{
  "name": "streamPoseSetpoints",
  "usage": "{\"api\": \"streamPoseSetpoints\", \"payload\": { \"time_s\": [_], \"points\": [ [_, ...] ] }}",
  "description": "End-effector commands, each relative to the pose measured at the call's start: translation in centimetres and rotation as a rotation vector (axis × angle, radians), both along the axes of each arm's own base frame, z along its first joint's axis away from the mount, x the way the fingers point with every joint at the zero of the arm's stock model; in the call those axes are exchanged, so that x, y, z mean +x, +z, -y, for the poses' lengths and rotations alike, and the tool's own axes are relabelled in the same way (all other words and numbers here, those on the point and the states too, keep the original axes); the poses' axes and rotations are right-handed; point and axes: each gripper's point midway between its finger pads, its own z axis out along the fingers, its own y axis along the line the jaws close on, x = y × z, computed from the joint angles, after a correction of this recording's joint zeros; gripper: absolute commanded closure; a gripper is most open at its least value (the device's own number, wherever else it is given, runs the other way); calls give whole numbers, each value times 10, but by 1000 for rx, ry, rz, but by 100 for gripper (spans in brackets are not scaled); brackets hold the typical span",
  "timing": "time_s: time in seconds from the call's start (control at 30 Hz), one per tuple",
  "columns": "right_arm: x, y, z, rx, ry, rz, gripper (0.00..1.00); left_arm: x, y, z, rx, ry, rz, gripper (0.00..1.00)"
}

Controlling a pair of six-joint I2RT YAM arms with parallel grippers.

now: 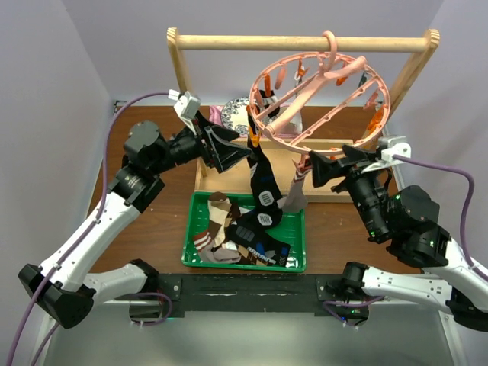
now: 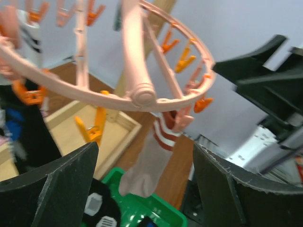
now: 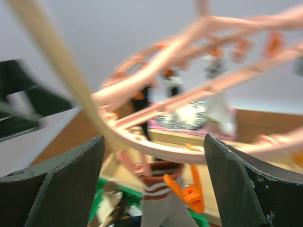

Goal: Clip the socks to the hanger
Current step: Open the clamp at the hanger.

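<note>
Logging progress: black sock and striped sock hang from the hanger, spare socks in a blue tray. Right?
No: the tray is green, not blue; the top view shows it. The black sock and striped sock do hang from the hanger, and spare socks lie in the tray.

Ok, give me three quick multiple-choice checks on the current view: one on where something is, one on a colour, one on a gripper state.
1. Where do the unclipped socks lie?
A. in the green plastic tray
B. on the bare tabletop
C. draped over an arm

2. What colour are the cuff stripes on the grey-brown sock clipped to the round pink plastic hanger?
A. blue
B. white
C. yellow

3. How is the right gripper?
A. shut on a sock
B. shut on a clip
C. open, holding nothing

Answers:
1 A, the loose socks are piled inside the tray.
2 B, the left wrist view shows white bands on the brown cuff.
3 C, its fingers stand wide apart and grip nothing.
</note>
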Motion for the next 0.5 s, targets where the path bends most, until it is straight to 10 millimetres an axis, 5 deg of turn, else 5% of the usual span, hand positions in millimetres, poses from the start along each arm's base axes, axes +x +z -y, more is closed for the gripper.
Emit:
{"api": "streamPoseSetpoints", "payload": {
  "time_s": [0.0,0.2,0.47],
  "points": [
    [11,-26,82,10,-426,-77,13,-40,22,21,-98,-256,24,15],
    [8,-22,109,38,-530,-23,14,-57,32,41,-125,-353,-18,14],
    [18,-20,81,-34,-475,-12,15,-63,6,86,-64,-432,-35,15]
  ]
}}
